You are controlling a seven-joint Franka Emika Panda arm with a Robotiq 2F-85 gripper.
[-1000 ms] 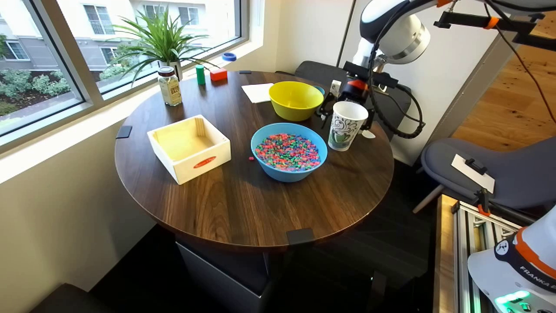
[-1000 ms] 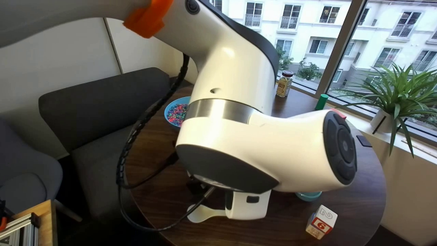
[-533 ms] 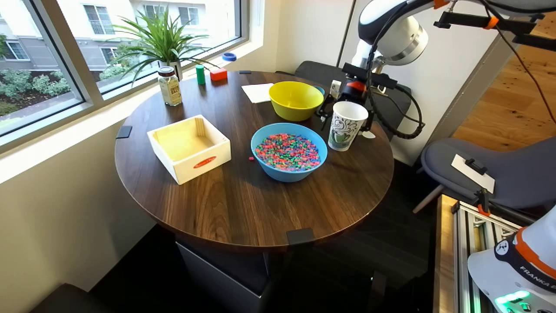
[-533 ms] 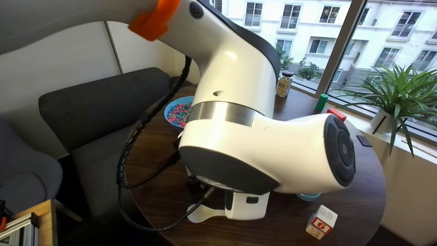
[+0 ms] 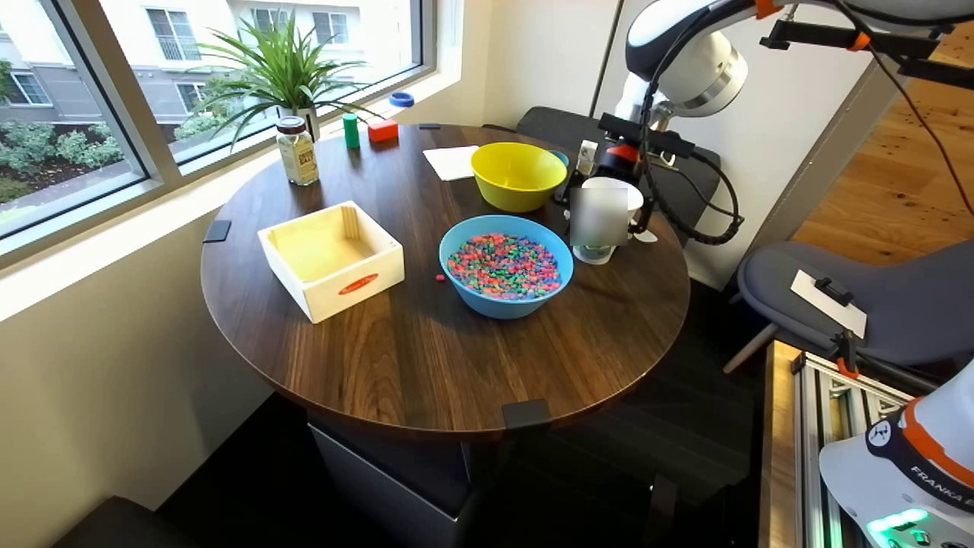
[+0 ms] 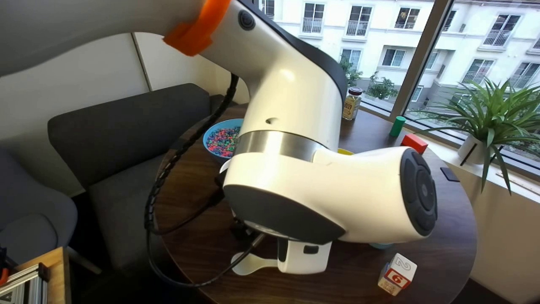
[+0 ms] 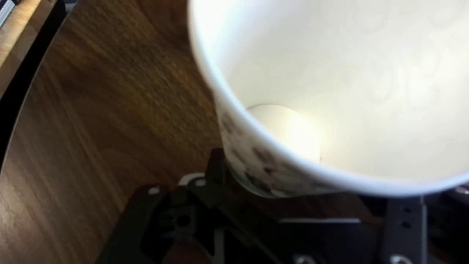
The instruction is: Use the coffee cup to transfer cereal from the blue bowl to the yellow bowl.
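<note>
The coffee cup (image 7: 329, 91) stands mouth up on the tabletop (image 5: 426, 358) just beside the blue bowl (image 5: 500, 307), which holds the cereal (image 5: 504, 266); that spot presumably shortens the trip to scoop. The hand (image 5: 605, 209) straddles the cup below its rim, likely to leave the mouth free for dipping. Whether it grips or merely surrounds the cup cannot be told (the side is partly blurred out in an exterior view). The yellow bowl (image 5: 520, 169) sits near both, its visible inside bare, so nothing seems transferred yet. The blue bowl's wall will need clearing. In an exterior view the arm (image 6: 295, 181) hides nearly all of the cup, and a pale spoon-like piece (image 6: 247, 267) lies near the hand. The wooden box (image 5: 335, 297) and the jar (image 5: 298, 156) stand well apart, probably no hindrance.
</note>
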